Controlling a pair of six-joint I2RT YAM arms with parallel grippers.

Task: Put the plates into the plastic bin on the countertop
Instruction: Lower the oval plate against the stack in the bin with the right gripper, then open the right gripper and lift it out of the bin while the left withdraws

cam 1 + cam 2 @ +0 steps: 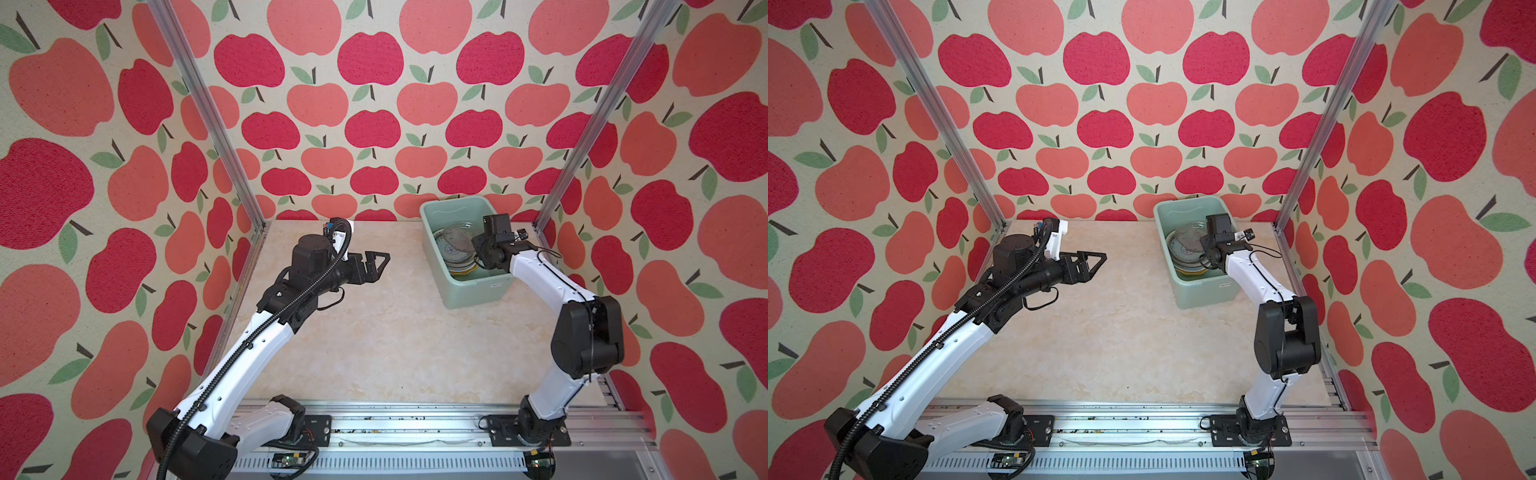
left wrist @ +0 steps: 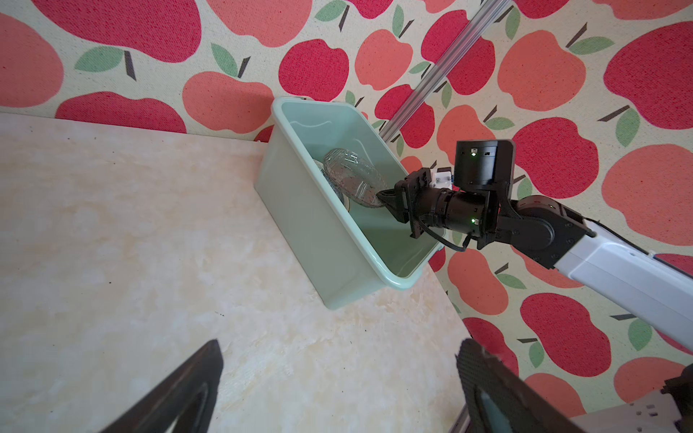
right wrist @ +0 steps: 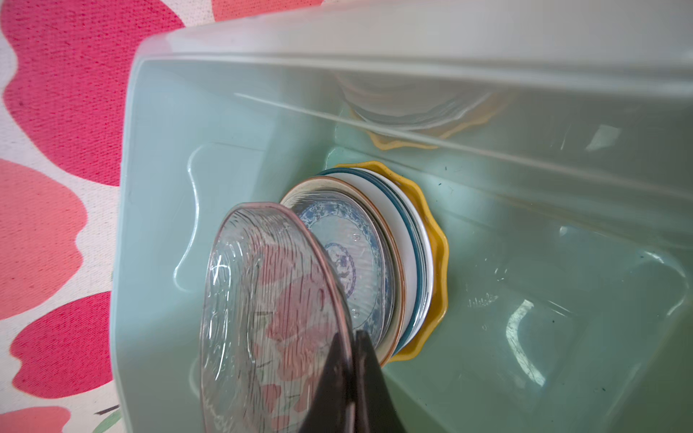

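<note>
Apple wallpaper (image 1: pixel 374 104) all round, and the mint bin (image 1: pixel 473 293) sits back right on the cream marble bench (image 1: pixel 374 332), up by the wall. Right tool (image 3: pixel 354 348) is down inside it, pinched on the rim of a clear glass plate (image 3: pixel 262 300) that tilts over the stack of plates (image 3: pixel 412 262) lying in there, yellow scalloped plate (image 3: pixel 438 240) at the bottom. Left tool (image 1: pixel 380 266) hangs over the bench well apart from the bin, spread wide and empty
</note>
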